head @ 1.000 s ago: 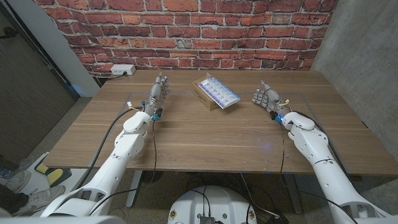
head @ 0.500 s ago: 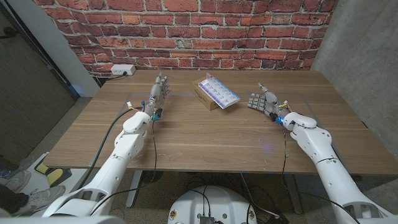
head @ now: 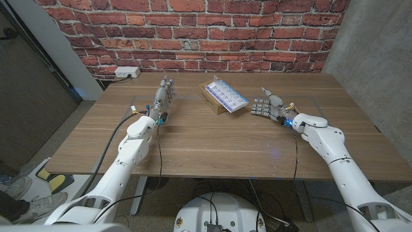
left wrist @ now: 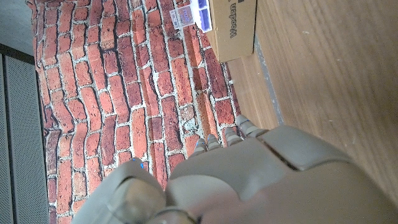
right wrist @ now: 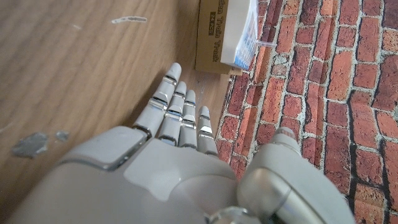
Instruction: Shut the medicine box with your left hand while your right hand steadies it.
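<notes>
The medicine box (head: 224,98) sits toward the far middle of the wooden table (head: 212,142), between the two hands. It is a clear, blue-tinted pill organiser resting on a small cardboard box (head: 211,101), tilted so that its right, near end overhangs the cardboard. Its long axis runs on a diagonal, from the far left to the near right. In the left wrist view the cardboard box (left wrist: 233,28) shows printed lettering on its side, with the organiser (left wrist: 193,12) at its edge.

The left hand (head: 164,96) is to the left of the box and well apart from it, fingers straight and held side by side, holding nothing. The right hand (head: 267,106) is just to the right of the box's near end, fingers extended toward it with the thumb spread, holding nothing; whether the fingertips touch the organiser cannot be told.

Behind the table rises a red brick wall (head: 193,32) with a white power outlet (head: 127,72) low on its left. A grey concrete wall (head: 380,58) stands on the right.
</notes>
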